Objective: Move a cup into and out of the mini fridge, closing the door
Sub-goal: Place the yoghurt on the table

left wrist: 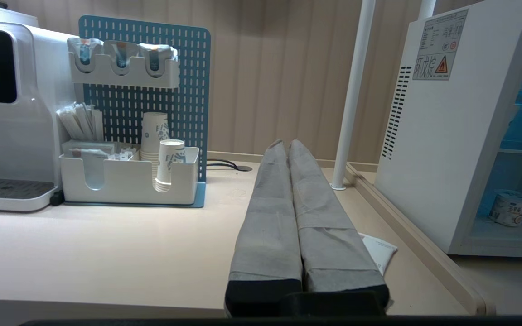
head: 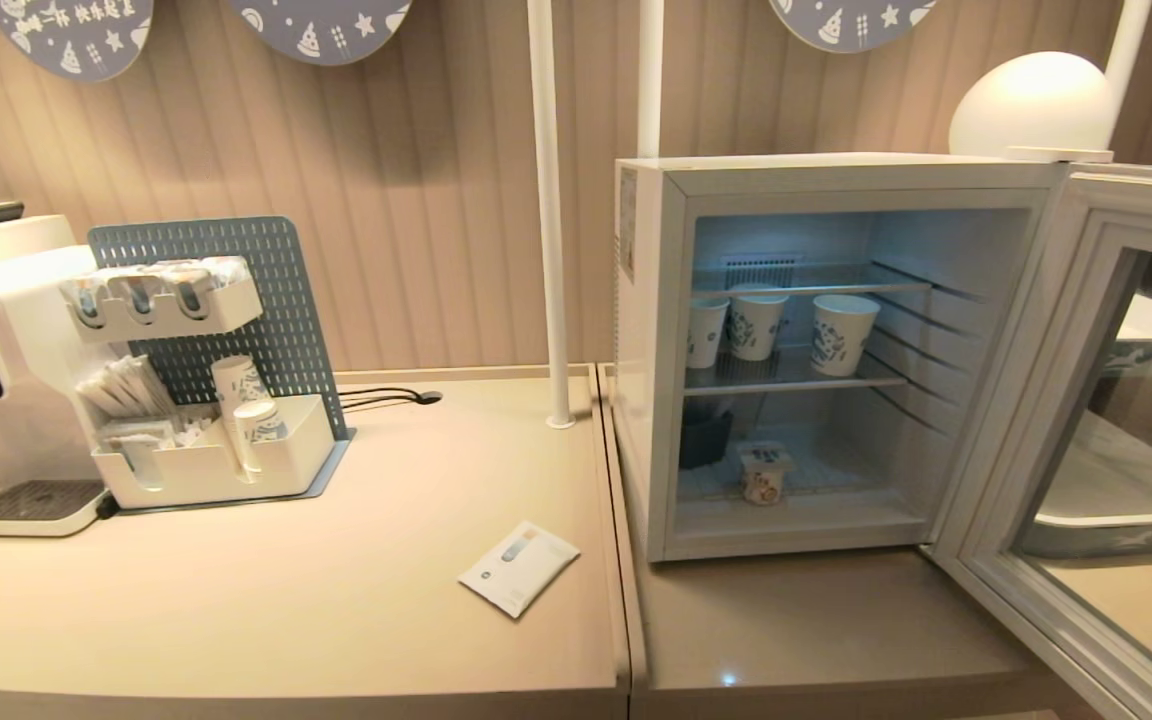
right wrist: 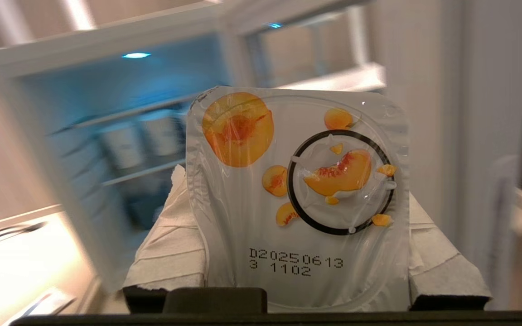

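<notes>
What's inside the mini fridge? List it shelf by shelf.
Middle shelf: three paper cups; whatever is behind them is covered. Floor: a small sealed cup and a dark container, partly hidden by the frame. Right gripper holds a peach-lidded cup.

White mini fridge, blue-patterned white cups (peach-printed yogurt cup), blue pegboard.

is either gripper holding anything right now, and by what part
The right gripper holds a peach yogurt cup, fingers on its two opposite sides below the lid. The left gripper is shut, empty.
</notes>
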Motion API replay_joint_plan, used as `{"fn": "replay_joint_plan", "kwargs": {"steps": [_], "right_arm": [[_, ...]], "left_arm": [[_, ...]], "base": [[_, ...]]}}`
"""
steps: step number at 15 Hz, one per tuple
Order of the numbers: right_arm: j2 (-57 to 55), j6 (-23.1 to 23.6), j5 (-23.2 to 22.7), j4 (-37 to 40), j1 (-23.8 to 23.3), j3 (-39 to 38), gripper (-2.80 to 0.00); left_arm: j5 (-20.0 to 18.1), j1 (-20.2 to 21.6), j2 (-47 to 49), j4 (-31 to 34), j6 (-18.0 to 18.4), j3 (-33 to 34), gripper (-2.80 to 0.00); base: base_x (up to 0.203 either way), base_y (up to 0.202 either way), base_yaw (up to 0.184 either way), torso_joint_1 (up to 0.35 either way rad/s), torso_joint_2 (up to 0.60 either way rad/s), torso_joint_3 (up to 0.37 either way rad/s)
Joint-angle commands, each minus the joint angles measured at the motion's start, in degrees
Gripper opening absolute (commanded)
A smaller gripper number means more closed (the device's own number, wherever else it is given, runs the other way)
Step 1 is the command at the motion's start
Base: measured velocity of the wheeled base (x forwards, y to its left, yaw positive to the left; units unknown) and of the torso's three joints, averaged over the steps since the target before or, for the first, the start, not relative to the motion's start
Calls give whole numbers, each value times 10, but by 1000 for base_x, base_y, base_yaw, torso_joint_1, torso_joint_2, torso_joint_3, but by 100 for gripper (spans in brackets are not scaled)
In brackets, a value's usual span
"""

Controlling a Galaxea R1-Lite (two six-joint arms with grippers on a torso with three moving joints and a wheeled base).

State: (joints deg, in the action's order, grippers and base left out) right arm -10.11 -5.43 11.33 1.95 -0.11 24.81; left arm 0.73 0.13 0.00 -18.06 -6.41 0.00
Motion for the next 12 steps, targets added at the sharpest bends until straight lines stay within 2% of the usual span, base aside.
{"fn": "replay_joint_plan", "kwargs": {"steps": [1, 3, 5, 6, 8, 12], "right_arm": [[85, 8, -39, -27, 3, -48, -280], [107, 26, -68, -124, 3, -175, -280], [103, 48, -106, -142, 2, -261, -280], [102, 57, -120, -106, 2, -271, -280], [101, 58, -117, -63, 2, -270, -280], [100, 59, -114, -66, 2, -270, -280]], "left_arm": [[0, 0, 1, -1, 0, 23, -280], [0, 0, 1, -1, 0, 23, -280], [1, 0, 1, -1, 0, 23, -280], [0, 0, 1, -1, 0, 23, -280], [0, 0, 0, -1, 0, 23, -280], [0, 0, 1, -1, 1, 23, -280]], "base": [[0, 0, 0, 0, 0, 0], [0, 0, 0, 0, 0, 0], [0, 0, 0, 0, 0, 0], [0, 0, 0, 0, 0, 0], [0, 0, 0, 0, 0, 0], [0, 0, 0, 0, 0, 0]]}}
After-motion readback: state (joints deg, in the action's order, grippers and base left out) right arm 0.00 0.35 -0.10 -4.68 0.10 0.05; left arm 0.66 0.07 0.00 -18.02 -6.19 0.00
